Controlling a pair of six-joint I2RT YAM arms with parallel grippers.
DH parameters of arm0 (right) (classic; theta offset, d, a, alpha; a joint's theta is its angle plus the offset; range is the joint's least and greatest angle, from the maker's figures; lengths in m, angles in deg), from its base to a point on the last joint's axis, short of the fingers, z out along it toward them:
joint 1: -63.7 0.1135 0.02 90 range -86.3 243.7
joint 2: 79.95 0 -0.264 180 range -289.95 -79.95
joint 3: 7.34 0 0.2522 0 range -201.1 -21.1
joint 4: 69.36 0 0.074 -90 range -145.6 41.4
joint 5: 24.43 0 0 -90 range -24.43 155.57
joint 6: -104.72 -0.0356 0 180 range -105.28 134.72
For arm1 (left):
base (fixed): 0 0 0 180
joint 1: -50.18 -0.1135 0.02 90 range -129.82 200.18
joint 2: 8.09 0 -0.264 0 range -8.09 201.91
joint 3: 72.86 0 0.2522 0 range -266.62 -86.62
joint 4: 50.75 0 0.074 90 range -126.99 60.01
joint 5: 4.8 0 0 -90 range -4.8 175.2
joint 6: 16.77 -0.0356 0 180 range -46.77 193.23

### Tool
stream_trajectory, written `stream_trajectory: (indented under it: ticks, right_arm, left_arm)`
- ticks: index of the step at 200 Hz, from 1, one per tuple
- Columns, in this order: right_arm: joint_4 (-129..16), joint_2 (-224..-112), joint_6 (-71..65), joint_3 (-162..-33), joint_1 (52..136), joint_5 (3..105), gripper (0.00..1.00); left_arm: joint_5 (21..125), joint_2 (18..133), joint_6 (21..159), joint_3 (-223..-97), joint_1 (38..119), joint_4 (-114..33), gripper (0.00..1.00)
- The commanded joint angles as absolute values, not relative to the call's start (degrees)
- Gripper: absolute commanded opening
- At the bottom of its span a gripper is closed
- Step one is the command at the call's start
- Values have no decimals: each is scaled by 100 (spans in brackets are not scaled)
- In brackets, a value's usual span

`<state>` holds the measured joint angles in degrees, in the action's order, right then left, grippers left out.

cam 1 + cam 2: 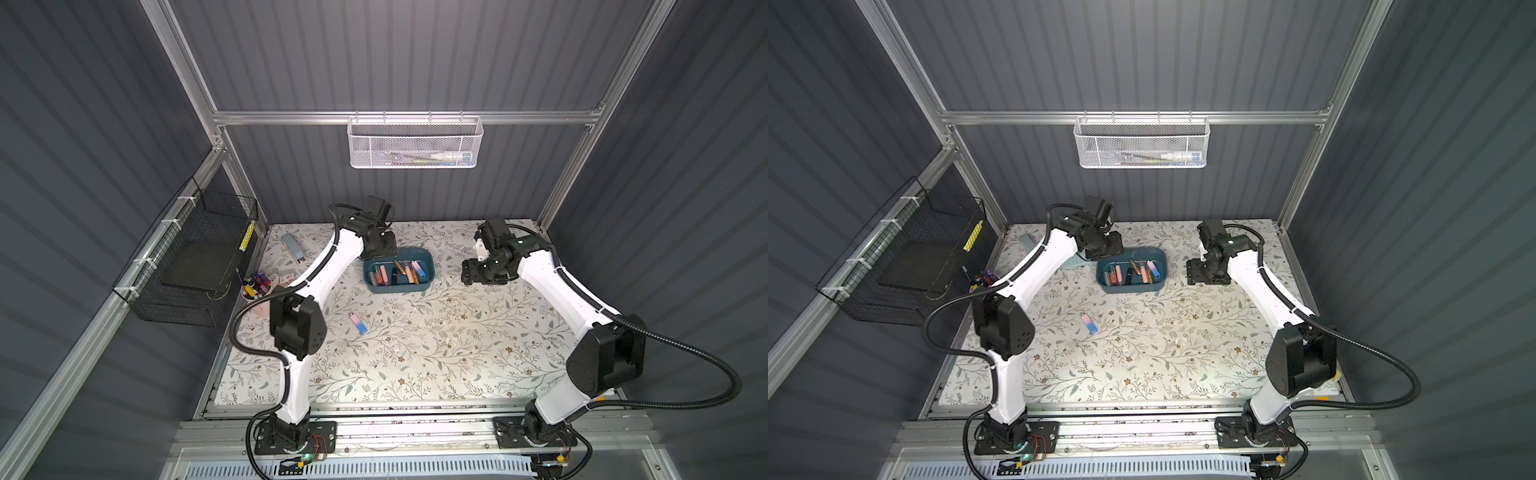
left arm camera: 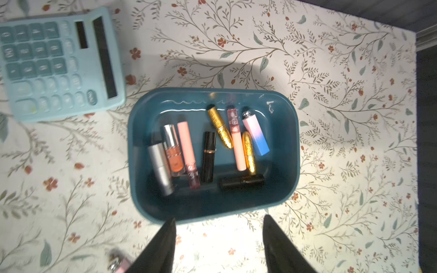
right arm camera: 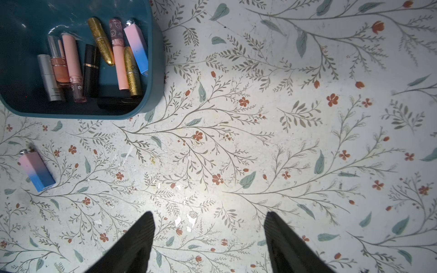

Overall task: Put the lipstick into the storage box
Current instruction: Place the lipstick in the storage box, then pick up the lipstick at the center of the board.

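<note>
Lipstick (image 3: 36,171), a pink-to-blue square plastic tube (probably light, stiff, slick), is lying near the dark teal plastic storage box (image 3: 157,71), outside it; your left gripper (image 2: 220,218) and right gripper (image 3: 210,214) are hanging open, empty, so pinch its flat sides.

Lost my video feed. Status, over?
Left gripper open, empty, above the storage box rim. Right gripper open, empty, over table. One pink-blue lipstick on the table, outside the box. Nothing blocking it.
</note>
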<state>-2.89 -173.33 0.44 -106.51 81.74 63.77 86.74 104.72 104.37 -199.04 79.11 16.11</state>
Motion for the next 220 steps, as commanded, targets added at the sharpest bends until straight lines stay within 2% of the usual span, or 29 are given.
stream_trajectory:
  ticks: [1,16,28,64,99,168,220]
  right_arm:
    - [-430,-17220,40,-10471,8150,6112,77]
    - [-483,-17155,-13,-10342,8149,6043,79]
    - [-540,-17087,-31,-10203,8160,6004,81]
    - [-733,-16840,-126,-9733,8184,5890,82]
    - [-714,-16614,-180,-9478,8248,5949,82]
    - [-753,-16404,-201,-9345,8269,5969,82]
    - [-780,-16307,-189,-9240,8274,6048,82]
  left_arm:
    - [8921,9856,11028,-18648,7958,1666,66]
    - [9003,9409,11301,-17900,8016,1726,72]
    - [9079,9087,11510,-17325,8095,1707,82]
    - [9088,8411,12068,-15835,8176,1342,89]
    - [9136,8245,12330,-15140,8190,965,89]
    - [9362,8848,12204,-15167,8186,648,89]
    - [9434,9246,12044,-15278,8189,648,80]
